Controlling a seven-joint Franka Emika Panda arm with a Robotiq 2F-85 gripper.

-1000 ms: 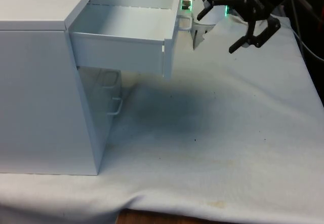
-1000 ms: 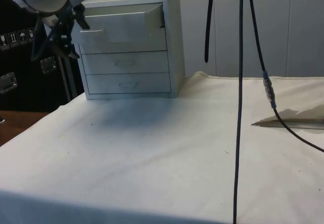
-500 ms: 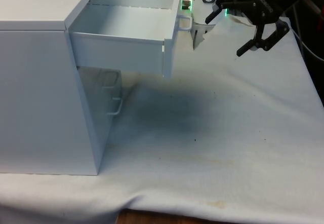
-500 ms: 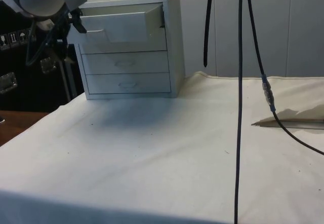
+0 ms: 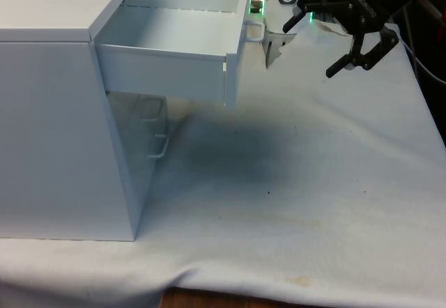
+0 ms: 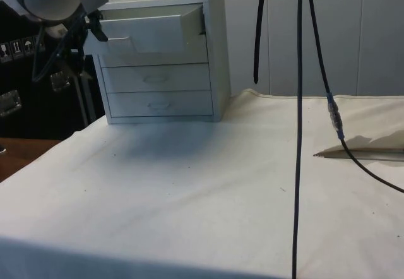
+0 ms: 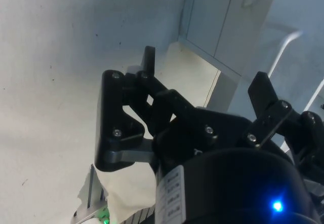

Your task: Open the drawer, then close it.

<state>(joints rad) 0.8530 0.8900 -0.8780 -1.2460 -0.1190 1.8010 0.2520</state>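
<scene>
Clearly, the top drawer [image 5: 174, 50] is pulled out of the chest [image 5: 63, 127] near the table's far edge — the gripper [image 5: 341, 40] is held just beside its handle [image 5: 255, 32], fingers spread, nothing pinched.

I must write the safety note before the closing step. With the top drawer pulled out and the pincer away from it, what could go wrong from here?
1. The pincer hangs open, apart from the top drawer. A push that lands off-centre on the drawer front could skew or jam it.
2. The small handle sticks out from the front; a finger may catch on it.
3. The chest stands loose on the cloth, so a hard push might slide it.
</scene>
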